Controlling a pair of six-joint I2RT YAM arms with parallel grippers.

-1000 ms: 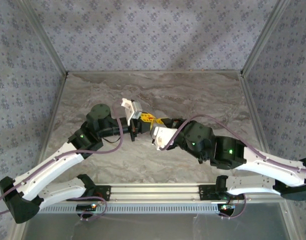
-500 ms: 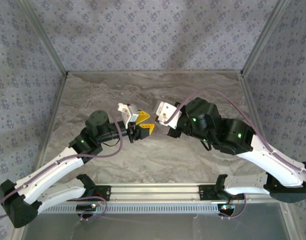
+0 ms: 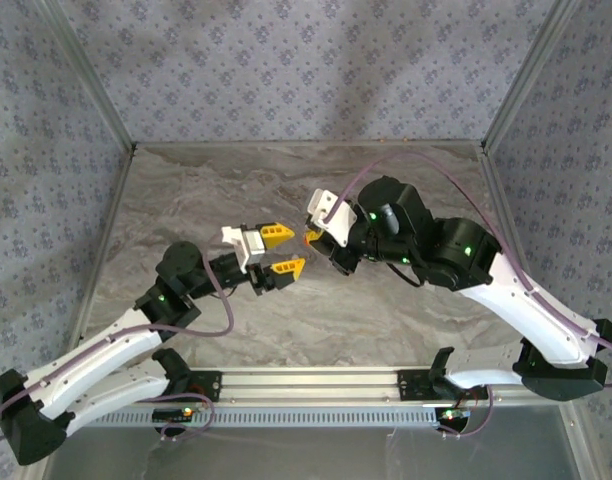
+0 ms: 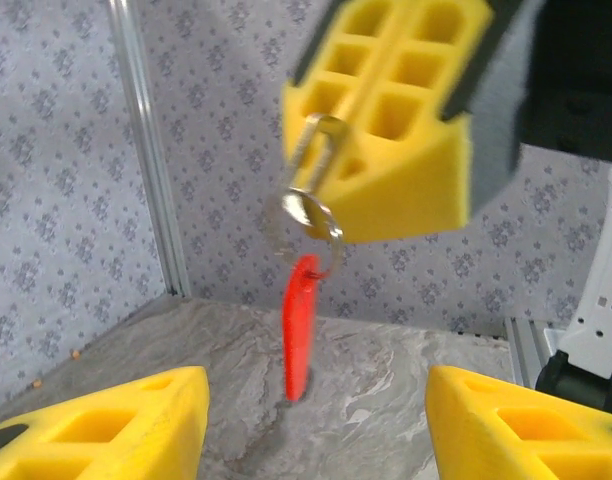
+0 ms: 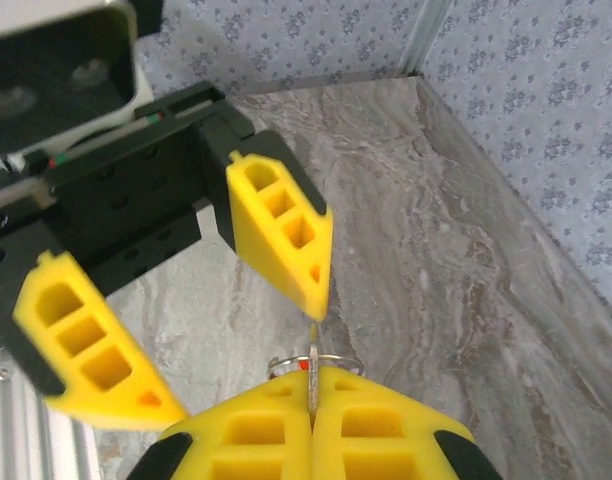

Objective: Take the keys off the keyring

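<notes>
The right hand (image 4: 391, 150) has its two yellow foam fingers pressed flat together, pinching the keyring (image 4: 308, 260) at the top. In the left wrist view, a silvery wire loop sticks out from the seam between those fingers. Below it hangs a small metal ring (image 4: 311, 212), and below that a slim red tag (image 4: 300, 330) dangles straight down in the air, clear of the tabletop (image 4: 386, 400). In the right wrist view, the right hand (image 5: 313, 400) fills the bottom edge, with the thin silver ring of the keyring (image 5: 311, 362) and a speck of red showing just above the closed fingertips.

The left hand (image 4: 316, 430) is spread wide and holds nothing. Its two yellow fingers sit at the lower corners of its own view, one on either side of the hanging tag and not touching it. Seen from the right wrist, the left hand (image 5: 241, 350) faces the right one, with one fingertip very near the ring.

From above, the left hand (image 3: 283, 250) and right hand (image 3: 312, 237) meet tip to tip over the middle of the grey marbled tabletop (image 3: 206, 190), inside blue-grey patterned walls (image 3: 286, 70).
</notes>
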